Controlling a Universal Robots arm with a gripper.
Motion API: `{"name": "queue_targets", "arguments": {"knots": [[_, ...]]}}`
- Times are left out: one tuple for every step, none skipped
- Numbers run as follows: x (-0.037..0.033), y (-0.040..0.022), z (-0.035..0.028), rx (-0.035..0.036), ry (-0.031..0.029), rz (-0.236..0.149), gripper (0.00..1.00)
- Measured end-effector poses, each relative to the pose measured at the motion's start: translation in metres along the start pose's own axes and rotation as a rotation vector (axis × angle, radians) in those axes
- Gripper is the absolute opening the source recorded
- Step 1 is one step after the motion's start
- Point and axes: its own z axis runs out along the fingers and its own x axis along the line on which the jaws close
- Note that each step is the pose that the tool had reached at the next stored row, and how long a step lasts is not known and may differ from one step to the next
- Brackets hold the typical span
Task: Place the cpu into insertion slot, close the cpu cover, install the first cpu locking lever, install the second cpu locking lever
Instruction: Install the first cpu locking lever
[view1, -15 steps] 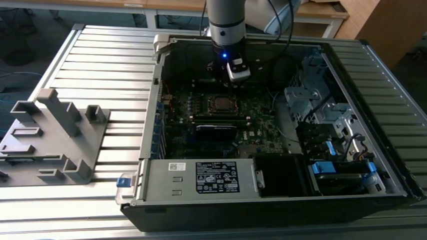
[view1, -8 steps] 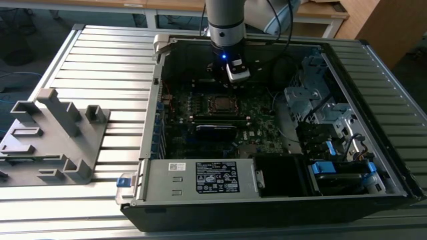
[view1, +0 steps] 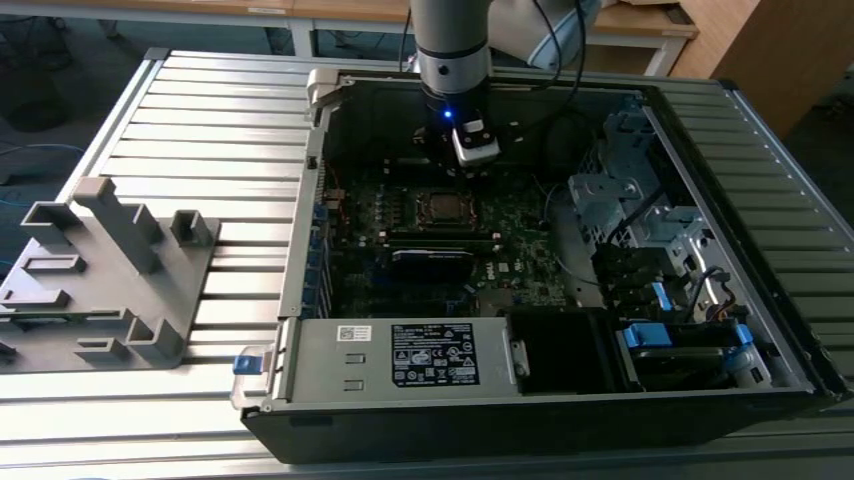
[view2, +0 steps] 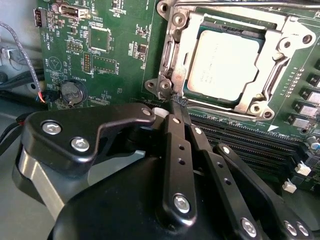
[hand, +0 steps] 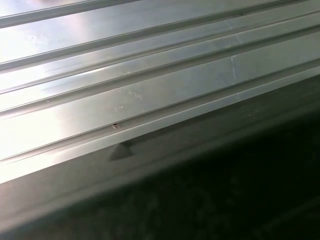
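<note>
**CPU's seated, cover's down, gripper parked at the socket corner**

Quick status on the build. In the second wrist view the cpu (view2: 226, 64) is lying flat in the socket, dull silvery-grey lid up, and it looks level all round. The cpu cover (view2: 172, 55) looks folded down over it: thin bright metal frame, open window in the middle with the chip showing through, screw heads at the corners.

The gripper (view2: 177, 107) sits just beside the near corner of that frame. Its black fingers (view2: 176, 145) look clenched together into one narrow tip with nothing between them, so more of a poking tool than a grab right now. I can't tell if the tip is actually touching the frame or hovering a hair off it.

My guess is we're on the lever part, going by where the tip is. A thin bar runs along the far edge of the socket, possibly one of the levers, but I wouldn't swear to it. To do this well, push down and sideways steadily so the lever tucks under its hook, and keep the tip off the green motherboard (view2: 115, 55) and the memory slots (view2: 260, 145) right next door.

In the exterior view the arm comes straight down into the open PC case (view1: 747, 330), which lies on the slatted worktop (view1: 200, 130), with the socket near the middle of the board.
</note>
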Motion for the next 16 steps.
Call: {"name": "queue_targets", "arguments": {"knots": [[0.0001,-0.0001,0.0002,-0.0001,-0.0001,0.0,0.11],[0.0002,-0.0001,0.0009,-0.0003,-0.0001,0.0,0.11],[0.0004,-0.0002,0.0017,-0.0002,-0.0001,0.0,0.11],[0.0004,-0.0002,0.0018,-0.0001,0.0,0.0,0.11],[0.0004,-0.0002,0.0018,0.0,0.0,0.0,0.11],[0.0005,-0.0002,0.0018,0.0001,0.0,0.0,0.11],[0.0005,-0.0002,0.0018,0.0,0.0001,0.0,0.11],[0.0005,-0.0002,0.0019,-0.0029,0.0009,0.001,0.11],[0.0005,-0.0002,0.002,-0.0088,0.0028,0.002,0.11],[0.0005,-0.0002,0.002,-0.0122,0.0041,0.003,0.11],[0.0005,-0.0002,0.0019,-0.0139,0.0048,0.003,0.11],[0.0005,-0.0002,0.002,-0.0139,0.0048,0.003,0.11],[0.0005,-0.0002,0.0019,-0.014,0.0048,0.003,0.11],[0.0005,-0.0002,0.002,-0.0141,0.0048,0.003,0.11],[0.0005,-0.0002,0.002,-0.0142,0.0049,0.003,0.11],[0.0005,-0.0003,0.002,-0.0143,0.0049,0.003,0.11]]}}
